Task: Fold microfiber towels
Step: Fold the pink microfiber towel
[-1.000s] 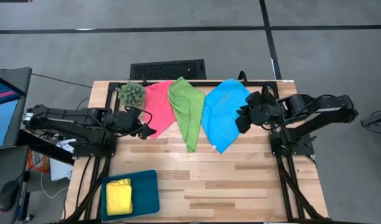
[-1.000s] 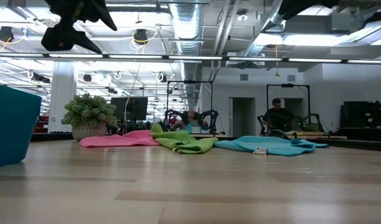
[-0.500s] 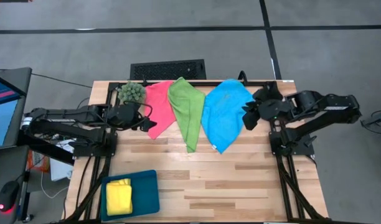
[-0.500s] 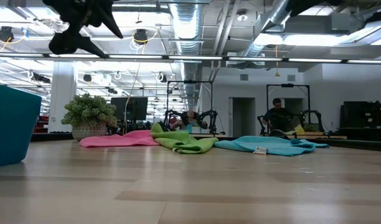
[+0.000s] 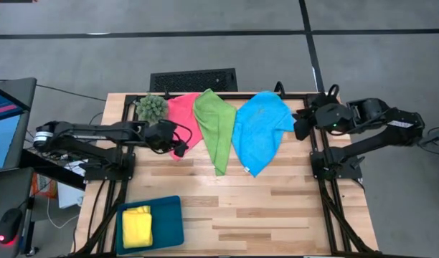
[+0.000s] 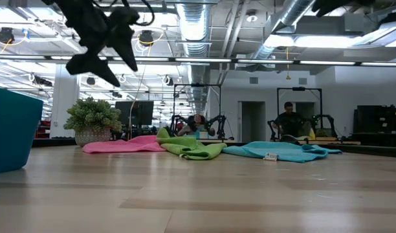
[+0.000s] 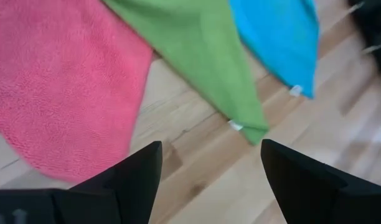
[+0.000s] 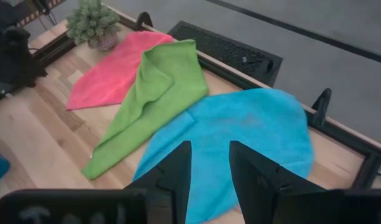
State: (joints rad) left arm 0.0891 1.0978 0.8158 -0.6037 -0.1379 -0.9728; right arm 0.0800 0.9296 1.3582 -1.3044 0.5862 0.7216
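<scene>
- Take the green towel [image 5: 214,130] as your landmark: it lies limp and partly doubled over at the far middle of the tabletop [image 5: 277,208], its narrow tail pointing toward the near edge.
- The pink towel [image 5: 182,123] lies flat just beside it on the left arm's side, its edge tucked under the green one; the blue towel [image 5: 259,131] spreads just beside it on the other side, and their edges look to touch.
- The yellow towel [image 5: 138,226] is already folded small and sits in the teal tray [image 5: 169,222], well apart from the green towel at the near left corner.
- Expect all of these to be light, soft and floppy; they will sag and drag, and I judge a pinch at a free corner or hem safest, such as the pink towel's near corner.
- Your left gripper [image 5: 178,146] hovers above that near corner of the pink towel, fingers [image 7: 137,174] spread wide, holding nothing.
- Your right gripper [image 5: 300,127] hangs just past the blue towel's outer edge, on the side away from the green towel, fingers [image 8: 175,168] slightly parted and empty.
- Mind the small potted plant [image 5: 153,107] just beyond the pink towel.
</scene>
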